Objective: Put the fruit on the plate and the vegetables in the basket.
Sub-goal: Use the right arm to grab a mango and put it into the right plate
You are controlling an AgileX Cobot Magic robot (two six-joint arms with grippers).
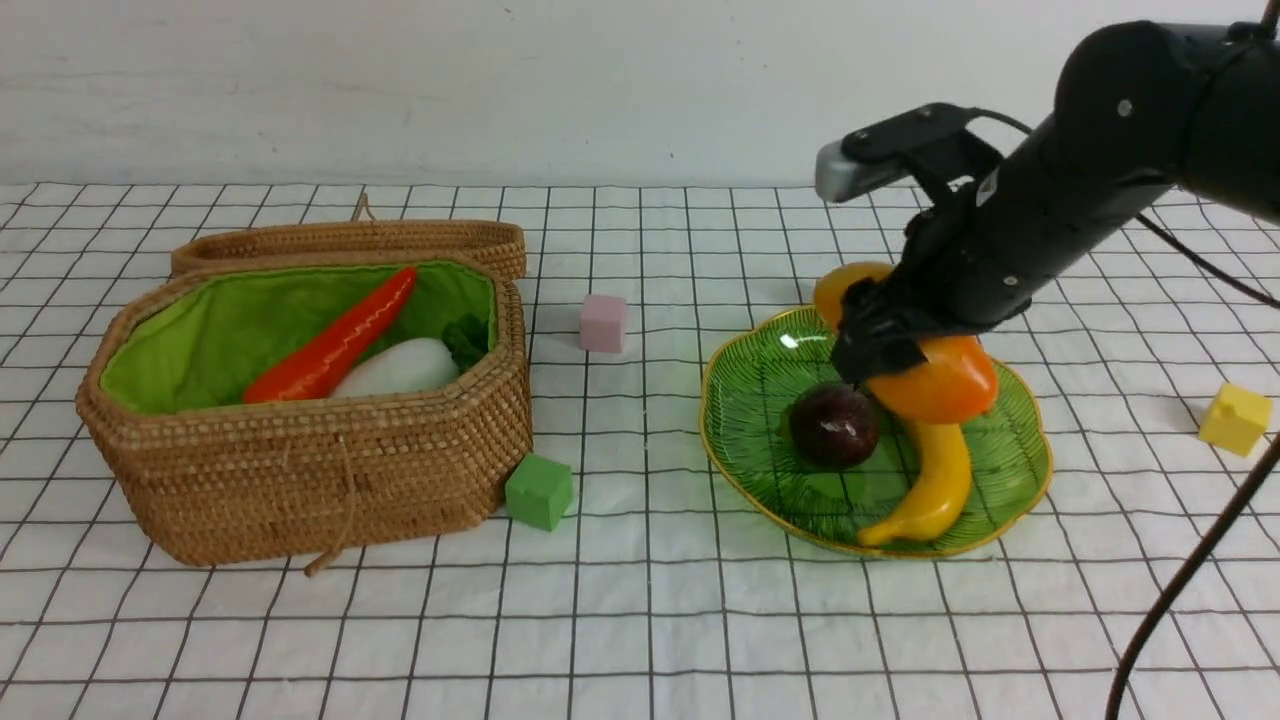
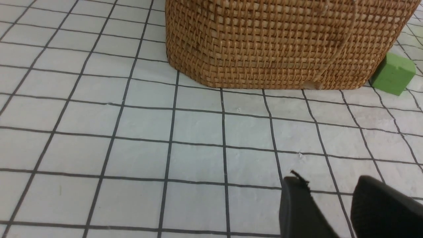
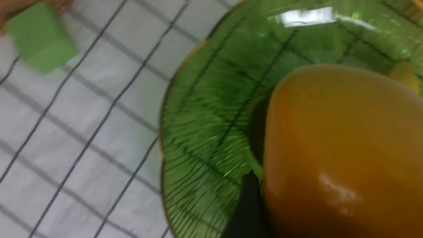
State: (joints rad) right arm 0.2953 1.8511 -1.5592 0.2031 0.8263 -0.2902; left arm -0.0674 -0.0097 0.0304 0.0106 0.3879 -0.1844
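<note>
My right gripper [image 1: 875,355] is shut on the orange-yellow mango [image 1: 935,385] and holds it low over the green glass plate [image 1: 760,400]. I cannot tell whether the mango touches the banana [image 1: 935,485], which lies on the plate beside the maroon ball [image 1: 833,425]. In the right wrist view the mango [image 3: 343,152] fills the lower right of the picture, with one finger [image 3: 248,205] against it, above the plate [image 3: 211,99]. The wicker basket [image 1: 300,470] holds the red chili [image 1: 335,345] and the white radish [image 1: 400,368]. The cucumber is hidden. My left gripper [image 2: 327,185] is open and empty above the cloth in front of the basket [image 2: 281,43].
A pink cube [image 1: 603,322] sits between basket and plate. A green cube [image 1: 539,490] lies at the basket's front right corner, also in the left wrist view [image 2: 393,74]. A yellow cube [image 1: 1236,418] lies at the far right. A black cable hangs at the lower right.
</note>
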